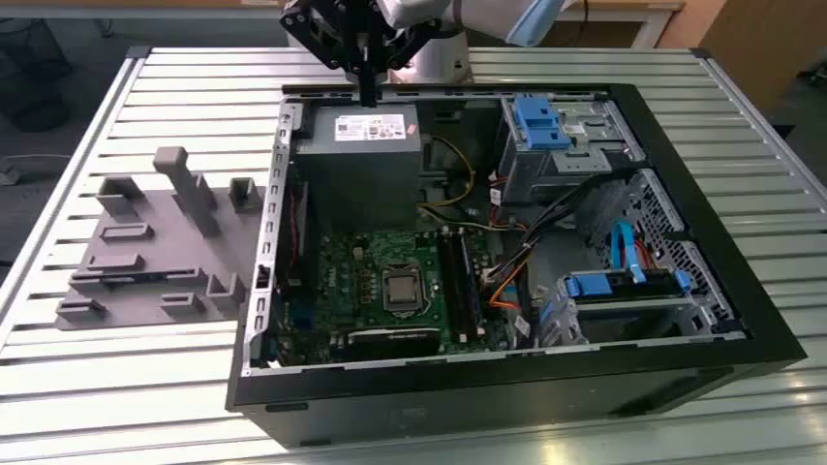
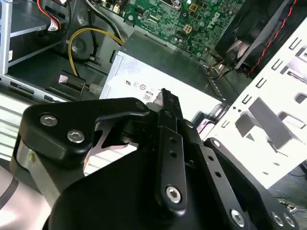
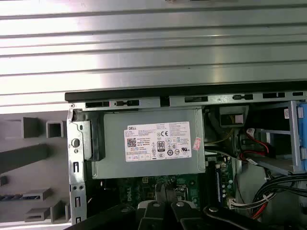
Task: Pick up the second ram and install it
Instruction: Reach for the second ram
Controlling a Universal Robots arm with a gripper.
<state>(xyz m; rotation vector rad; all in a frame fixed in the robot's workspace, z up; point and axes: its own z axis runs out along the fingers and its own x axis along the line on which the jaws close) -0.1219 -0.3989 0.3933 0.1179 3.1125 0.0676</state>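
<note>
**A:** Starting at the exterior view's left, where was the second ram (image 1: 136,279)?

**B:** It lay flat in a low slot of the grey fixture (image 1: 142,242), which stood on the slatted table (image 1: 77,368) beside the open computer case (image 1: 517,387). It showed as a long, thin blue-green strip. I couldn't make out its chips or label from there.

**A:** Did the wrist cameras catch it?

**B:** The first wrist view had a thin bluish strip (image 3: 21,197) in one of the fixture's slots, most likely the same stick. No more detail than that.

**A:** And further along?

**B:** The gripper (image 1: 368,95) hung over the case's far edge, pointing straight down, its tip just above the power supply (image 1: 368,155). That was well apart from the ram. The arm (image 1: 478,15) reached in from beyond the case, bent over at the wrist.

**A:** What about the claw?

**B:** The fingers were drawn together to one narrow black point with nothing between them. The second wrist view showed the same closed tip (image 2: 165,93) over the white-labelled supply (image 2: 144,81).

**A:** And on the right?

**B:** The green motherboard (image 1: 375,281) lay lower in the case, and the blue drive brackets (image 1: 536,121) were toward the exterior view's right.
</note>
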